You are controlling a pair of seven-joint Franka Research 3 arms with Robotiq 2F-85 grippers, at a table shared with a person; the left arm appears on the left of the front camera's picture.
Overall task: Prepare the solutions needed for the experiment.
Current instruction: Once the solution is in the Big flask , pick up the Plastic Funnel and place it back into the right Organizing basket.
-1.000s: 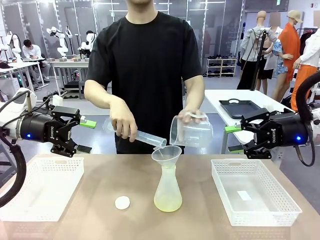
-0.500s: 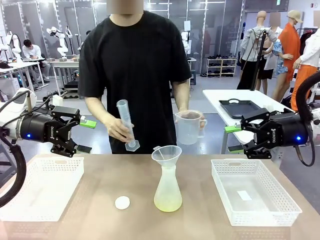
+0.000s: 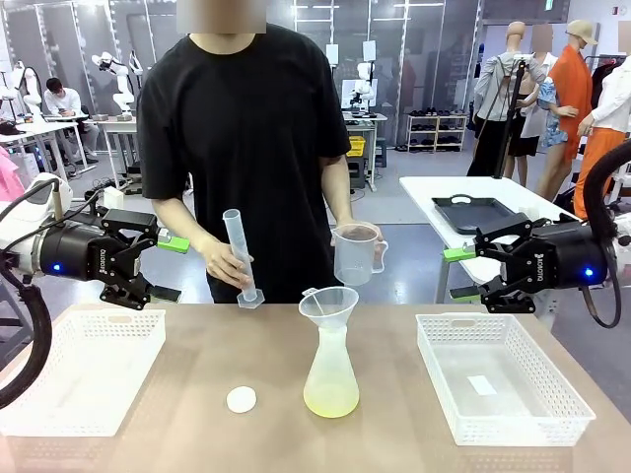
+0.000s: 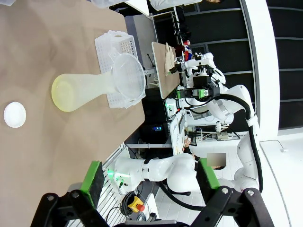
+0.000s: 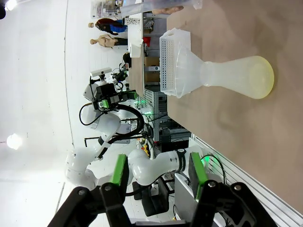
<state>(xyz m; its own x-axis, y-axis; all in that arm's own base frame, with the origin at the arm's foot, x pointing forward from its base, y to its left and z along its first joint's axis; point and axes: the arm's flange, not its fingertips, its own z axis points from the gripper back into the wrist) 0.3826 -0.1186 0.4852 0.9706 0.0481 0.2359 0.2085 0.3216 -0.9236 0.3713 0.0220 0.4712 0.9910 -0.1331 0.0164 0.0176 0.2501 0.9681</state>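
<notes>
Tan table (image 3: pixel 197 355), lab room behind. Flask (image 3: pixel 330 379) with funnel (image 3: pixel 329 303) stands midway between left gripper (image 3: pixel 168 267) and right gripper (image 3: pixel 460 273), both gaping, empty, well apart from it; pale yellow solution (image 3: pixel 330 401) sits at its bottom. Person's hand (image 3: pixel 217 258) holds cylinder (image 3: pixel 235 232) upright, other holds jug (image 3: pixel 355 261). Likely best: set cylinder down clear of funnel, no knocking. A second ago cylinder was tipped into funnel; grippers unmoved.
</notes>
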